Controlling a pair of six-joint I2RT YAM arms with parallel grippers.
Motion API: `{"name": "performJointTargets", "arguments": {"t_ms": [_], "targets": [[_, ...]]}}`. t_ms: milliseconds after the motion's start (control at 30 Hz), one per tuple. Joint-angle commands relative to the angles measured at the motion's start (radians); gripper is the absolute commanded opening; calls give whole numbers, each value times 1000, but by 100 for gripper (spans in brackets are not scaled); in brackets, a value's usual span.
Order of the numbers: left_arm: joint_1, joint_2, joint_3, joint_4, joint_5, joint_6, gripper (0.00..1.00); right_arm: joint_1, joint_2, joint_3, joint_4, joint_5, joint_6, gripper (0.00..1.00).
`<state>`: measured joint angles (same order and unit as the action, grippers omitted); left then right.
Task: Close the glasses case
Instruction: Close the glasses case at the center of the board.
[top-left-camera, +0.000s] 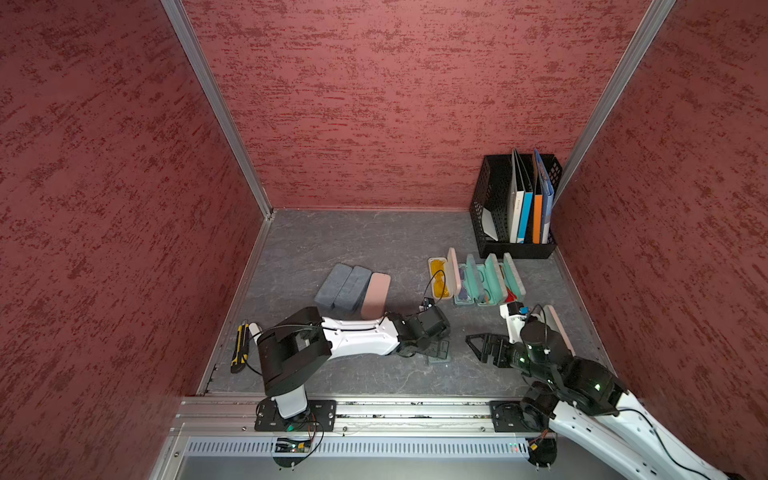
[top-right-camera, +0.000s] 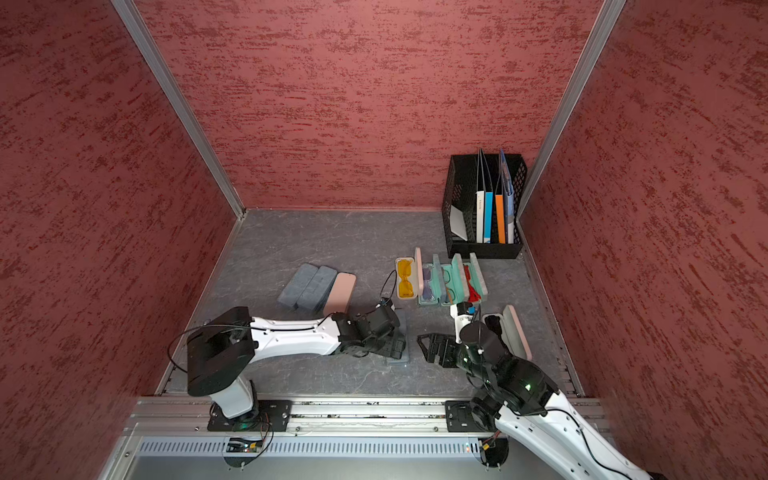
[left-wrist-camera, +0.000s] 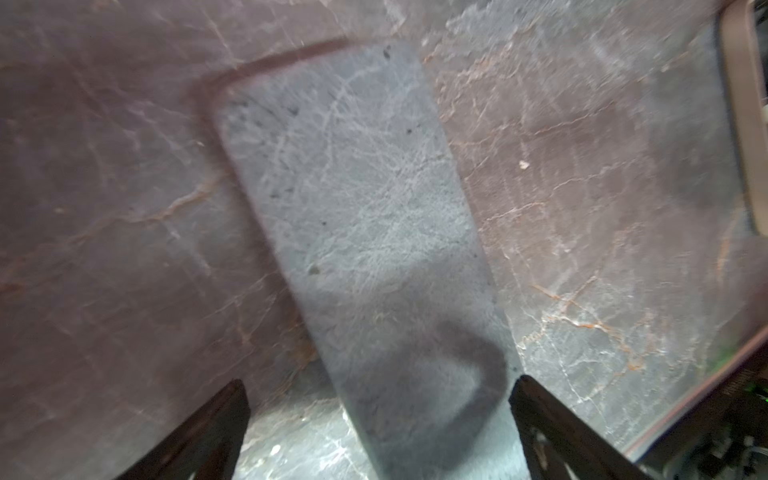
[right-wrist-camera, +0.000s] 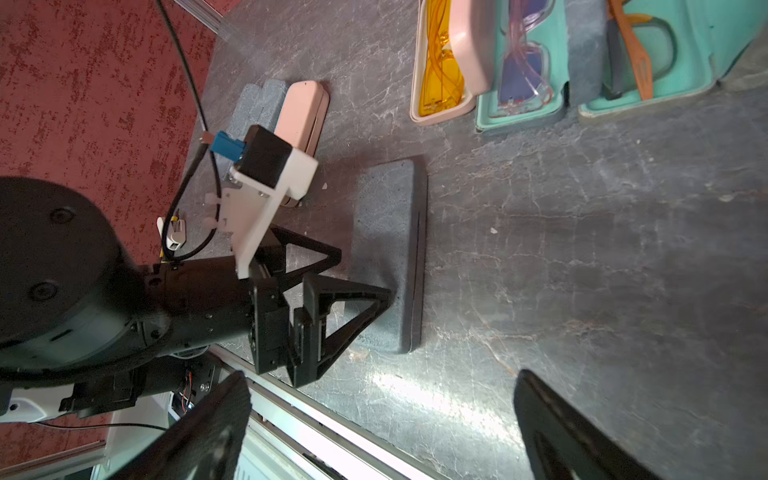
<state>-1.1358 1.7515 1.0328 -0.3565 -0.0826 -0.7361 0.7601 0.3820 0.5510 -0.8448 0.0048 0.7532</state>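
Marbled grey tabletop (top-left-camera: 374, 241) holds the grey glasses case (left-wrist-camera: 353, 208), lying flat and shut toward the front, the left gripper (left-wrist-camera: 380, 382) spread wide over one end of it, the right gripper (right-wrist-camera: 382, 376) spread just as wide nearby, a row of open cases (top-left-camera: 478, 278) farther back.

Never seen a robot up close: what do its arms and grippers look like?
The left arm and right arm have white shells, black round joints and thin black cables. The left gripper and right gripper have black, triangular, open-frame fingers. Each wrist carries a black camera on a white bracket.
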Motion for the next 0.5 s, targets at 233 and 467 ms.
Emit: {"name": "performJointTargets", "arguments": {"t_ms": [233,467], "targets": [[-15,83,99,-156,-5,23,100,-5,-18,-2,-8,-22,6,98],[-45,118,177,-220,-25,42,100,-5,-18,-6,-5,-31,5,98]]}}
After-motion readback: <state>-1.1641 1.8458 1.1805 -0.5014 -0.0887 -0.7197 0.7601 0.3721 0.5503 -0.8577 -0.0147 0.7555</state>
